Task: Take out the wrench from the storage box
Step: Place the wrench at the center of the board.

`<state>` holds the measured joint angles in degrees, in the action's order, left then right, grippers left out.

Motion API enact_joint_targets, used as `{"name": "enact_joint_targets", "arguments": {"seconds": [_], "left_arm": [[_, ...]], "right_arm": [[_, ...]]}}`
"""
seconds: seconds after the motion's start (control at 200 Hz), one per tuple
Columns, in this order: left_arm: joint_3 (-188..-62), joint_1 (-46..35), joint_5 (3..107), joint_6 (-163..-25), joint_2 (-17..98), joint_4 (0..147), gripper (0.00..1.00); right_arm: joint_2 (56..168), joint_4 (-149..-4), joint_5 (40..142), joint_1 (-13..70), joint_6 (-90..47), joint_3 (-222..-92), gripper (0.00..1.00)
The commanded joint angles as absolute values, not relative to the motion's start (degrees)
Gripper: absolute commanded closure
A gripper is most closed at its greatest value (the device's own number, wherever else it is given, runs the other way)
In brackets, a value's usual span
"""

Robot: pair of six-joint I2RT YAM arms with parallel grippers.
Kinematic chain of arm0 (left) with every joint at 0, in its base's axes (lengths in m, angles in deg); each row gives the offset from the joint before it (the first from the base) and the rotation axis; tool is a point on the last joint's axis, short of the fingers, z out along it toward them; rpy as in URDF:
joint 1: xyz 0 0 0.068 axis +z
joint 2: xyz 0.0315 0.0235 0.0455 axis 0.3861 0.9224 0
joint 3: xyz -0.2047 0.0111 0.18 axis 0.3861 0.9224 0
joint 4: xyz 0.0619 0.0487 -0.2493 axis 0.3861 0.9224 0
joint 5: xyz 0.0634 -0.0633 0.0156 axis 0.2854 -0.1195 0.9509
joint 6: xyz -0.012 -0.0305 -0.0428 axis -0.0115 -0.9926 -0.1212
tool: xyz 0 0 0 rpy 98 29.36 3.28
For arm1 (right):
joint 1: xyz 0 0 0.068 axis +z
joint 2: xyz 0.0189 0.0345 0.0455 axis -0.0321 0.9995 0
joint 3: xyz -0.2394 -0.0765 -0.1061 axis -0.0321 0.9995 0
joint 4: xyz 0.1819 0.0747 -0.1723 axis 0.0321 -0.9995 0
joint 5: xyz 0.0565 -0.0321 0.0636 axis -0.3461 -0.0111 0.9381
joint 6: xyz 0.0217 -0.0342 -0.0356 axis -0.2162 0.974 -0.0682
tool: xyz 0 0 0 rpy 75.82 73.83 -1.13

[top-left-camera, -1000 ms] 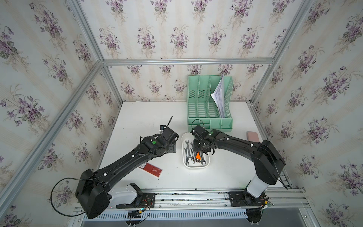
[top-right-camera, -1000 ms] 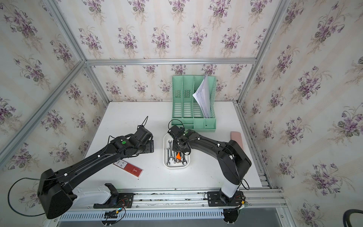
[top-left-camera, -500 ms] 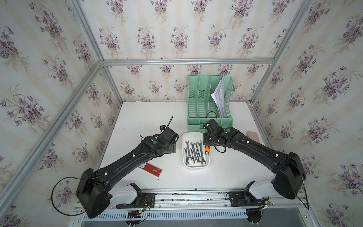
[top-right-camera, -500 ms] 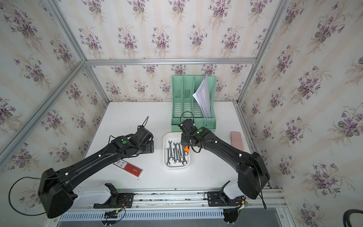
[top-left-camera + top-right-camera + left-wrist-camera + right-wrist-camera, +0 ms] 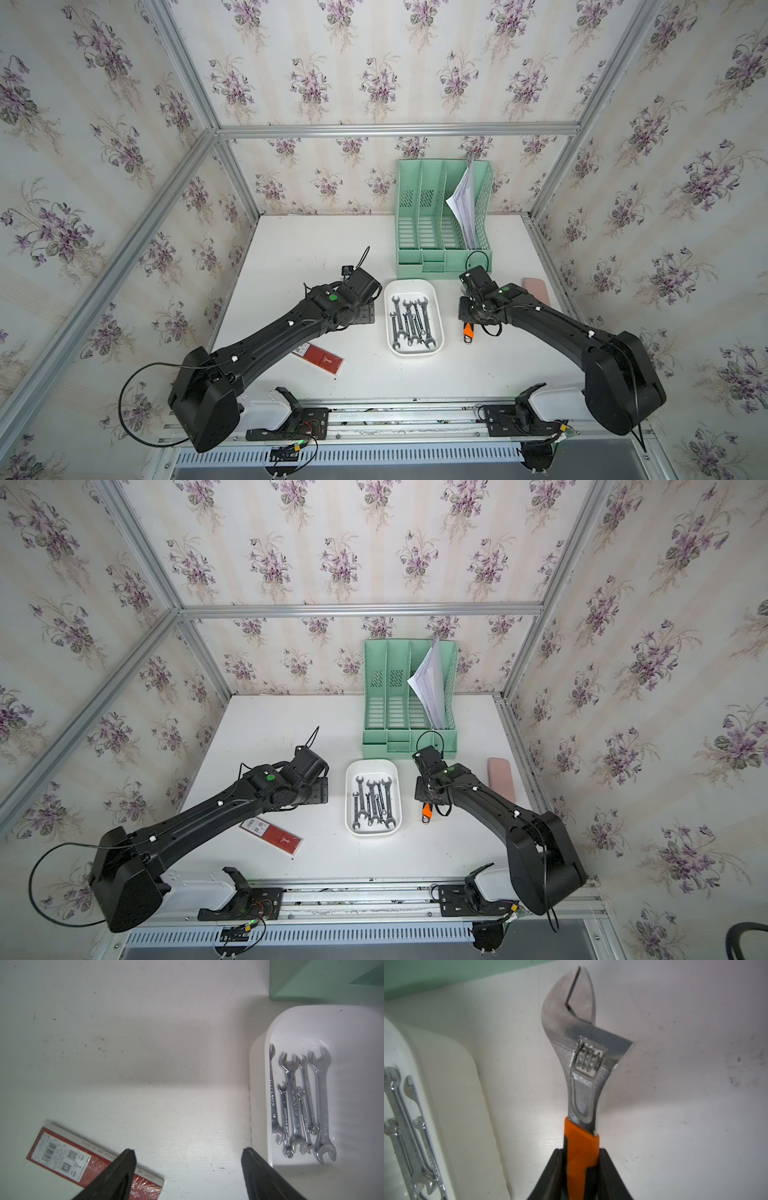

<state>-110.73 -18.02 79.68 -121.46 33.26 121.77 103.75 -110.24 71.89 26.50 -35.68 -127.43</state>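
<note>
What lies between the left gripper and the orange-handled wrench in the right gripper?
The storage box, with several spanners inside, sits between the left gripper and the wrench; both top views show it.

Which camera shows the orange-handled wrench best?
The right wrist view: the wrench fills the frame, its silver head and adjusting screw sharp, its orange handle pinched in the right gripper. Both top views show only its small orange handle end, far off. The left wrist view misses it.
</note>
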Motion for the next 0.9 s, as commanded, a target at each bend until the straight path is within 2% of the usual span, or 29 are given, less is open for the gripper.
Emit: {"name": "enact_joint_targets", "arguments": {"seconds": [0.0,0.499,0.594,0.644,0.719,0.899], "left_arm": [[-111.3,-18.0,79.0,-121.6,33.9,121.6,0.15],[-114.7,-18.0,76.1,-119.1,37.7,121.8,0.15],[-116.8,-18.2,74.8,-118.0,41.6,122.1,0.15],[-118.1,-18.4,75.1,-117.7,42.6,122.8,0.15],[-120.2,-18.4,75.6,-118.0,43.6,124.3,0.16],[-124.2,-18.8,75.5,-117.2,44.4,125.5,0.17]], "right_arm": [[105.8,-103.7,73.0,26.4,-34.8,-125.8,0.97],[111.1,-96.5,77.1,26.4,-32.0,-122.9,0.96],[112.2,-96.9,77.6,26.4,-32.0,-123.7,0.94],[111.9,-97.3,77.4,26.4,-31.9,-123.9,0.89],[110.5,-98.9,76.0,26.4,-32.3,-124.2,0.75],[106.7,-104.5,73.8,26.4,-33.0,-126.1,0.56]]}}
